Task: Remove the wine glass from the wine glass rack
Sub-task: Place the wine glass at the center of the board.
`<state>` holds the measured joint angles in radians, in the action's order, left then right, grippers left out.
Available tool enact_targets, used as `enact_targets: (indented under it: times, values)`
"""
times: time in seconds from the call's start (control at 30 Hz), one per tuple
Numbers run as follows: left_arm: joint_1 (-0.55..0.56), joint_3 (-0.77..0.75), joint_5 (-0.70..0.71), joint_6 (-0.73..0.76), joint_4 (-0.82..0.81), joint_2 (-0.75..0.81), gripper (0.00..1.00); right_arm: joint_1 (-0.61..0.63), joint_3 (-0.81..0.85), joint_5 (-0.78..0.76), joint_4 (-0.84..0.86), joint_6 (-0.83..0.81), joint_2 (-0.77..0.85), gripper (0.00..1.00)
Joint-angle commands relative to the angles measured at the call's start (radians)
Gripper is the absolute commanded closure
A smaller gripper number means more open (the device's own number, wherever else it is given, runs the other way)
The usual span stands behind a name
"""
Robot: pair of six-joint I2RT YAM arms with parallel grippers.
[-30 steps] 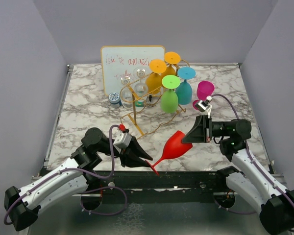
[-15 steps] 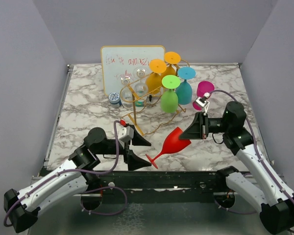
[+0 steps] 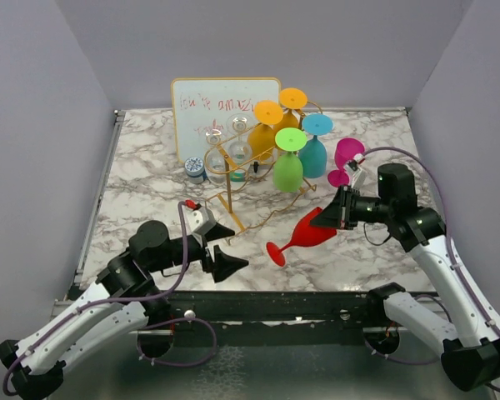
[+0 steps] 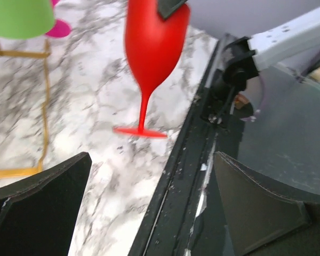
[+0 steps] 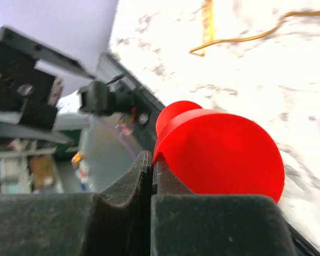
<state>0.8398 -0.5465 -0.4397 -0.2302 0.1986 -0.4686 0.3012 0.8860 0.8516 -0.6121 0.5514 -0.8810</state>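
Marbled table top [image 3: 142, 183] with plain grey walls behind is what I see from the overhead view. I take the wine glass rack [image 3: 233, 179], a gold wire frame at the back centre of the table, as my reference for every position below.

1. Right claw [image 3: 332, 218]: to the near right of the rack, apart from it. Its jaws are pressed almost together on the wall of the bowl of the red wine glass [image 3: 304, 233]. The right wrist view shows the bowl [image 5: 224, 154] hard against the fingertips [image 5: 149, 181].
2. Red wine glass: off the rack, to its near right, touching no rail. It is tilted, with the bowl at the claw and the stem sloping down to the foot on the near-left side. I cannot tell whether the foot touches the table.
3. Left claw [image 3: 221, 248]: just near of the rack's front rail ends, jaws spread wide, holding nothing. In its wrist view the red glass [image 4: 152, 48] stands beyond the open fingers [image 4: 42, 202], apart from them.
4. Green glass [image 3: 288, 171] hangs upside down at the rack's right side
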Motion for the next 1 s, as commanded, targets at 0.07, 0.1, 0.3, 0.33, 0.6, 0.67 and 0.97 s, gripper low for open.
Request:
enact_targets:
  times: [0.07,0.1,0.3,0.33,0.6,0.67,0.97]
  values:
    - [-0.002,-0.100,0.332,0.036,0.215,0.011,0.01,0.003,0.115,-0.503,-0.280,-0.079,-0.007,1.00]
    - [-0.001,-0.101,0.364,0.040,0.214,0.024,0.01,0.004,0.122,-0.537,-0.290,-0.081,-0.011,1.00]
    - [-0.001,-0.033,0.522,0.017,0.178,0.114,0.01,0.004,0.147,-0.822,-0.327,-0.031,-0.017,1.00]
    - [-0.002,-0.017,0.537,0.007,0.172,0.135,0.01,0.004,0.153,-0.896,-0.327,-0.023,-0.011,1.00]
    - [-0.002,0.024,0.622,0.033,0.151,0.280,0.01,0.004,0.208,-1.239,-0.262,-0.009,-0.034,1.00]
    - [-0.001,0.027,0.607,0.039,0.150,0.290,0.01,0.003,0.248,-1.300,-0.276,-0.029,-0.092,1.00]
    - [-0.002,0.025,0.538,0.041,0.123,0.187,0.01,-0.007,0.333,-1.453,-0.206,-0.104,-0.287,0.99]
